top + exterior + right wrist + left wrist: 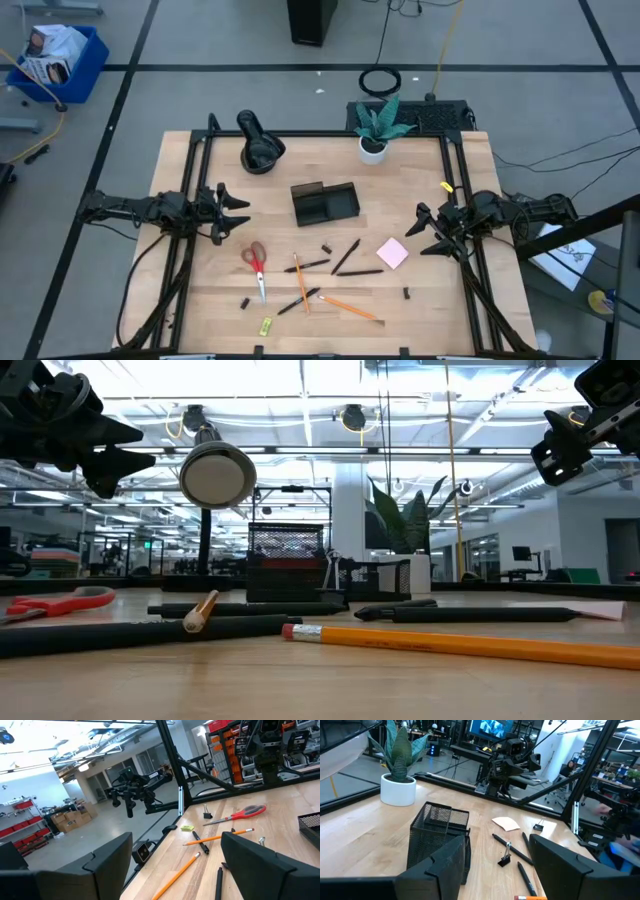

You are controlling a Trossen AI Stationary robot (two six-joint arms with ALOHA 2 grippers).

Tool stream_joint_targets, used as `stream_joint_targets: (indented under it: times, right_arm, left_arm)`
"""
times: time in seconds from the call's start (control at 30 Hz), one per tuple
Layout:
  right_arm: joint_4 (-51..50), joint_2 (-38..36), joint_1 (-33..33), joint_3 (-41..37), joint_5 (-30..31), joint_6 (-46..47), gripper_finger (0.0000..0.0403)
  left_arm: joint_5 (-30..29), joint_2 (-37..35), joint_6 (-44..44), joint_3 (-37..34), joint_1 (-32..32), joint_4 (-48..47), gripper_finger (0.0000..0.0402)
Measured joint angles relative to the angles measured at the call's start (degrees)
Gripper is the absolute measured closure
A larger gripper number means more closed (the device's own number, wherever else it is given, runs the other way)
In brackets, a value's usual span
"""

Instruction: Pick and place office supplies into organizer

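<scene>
The black mesh organizer [325,203] stands at the table's middle. Nearer the front edge lie the supplies: red-handled scissors [257,262], a pink sticky-note pad [392,252], orange pencils [350,308], black pens [346,256], small black clips [407,293] and a yellow-green piece [266,325]. My left gripper [240,213] hangs open above the table's left side, pointing level toward the organizer [440,840]. Over the right side my right gripper [428,232] is open too, well above the pad, with nothing between its fingers [260,865].
A round black lamp [260,145] stands at the far left of the table. A white plant pot [374,148] stands at the far middle. Black frame rails [190,170] run along both side edges. Bare wood lies between the organizer and each gripper.
</scene>
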Motion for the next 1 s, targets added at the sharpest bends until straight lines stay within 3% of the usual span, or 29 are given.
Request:
stream_joint_targets:
  times: [1.0]
  right_arm:
    - [1.5, 0.0, 0.0, 0.0, 0.8, 0.0, 0.0108]
  left_arm:
    - [0.0, 0.0, 0.0, 0.0, 0.0, 0.0, 0.0176]
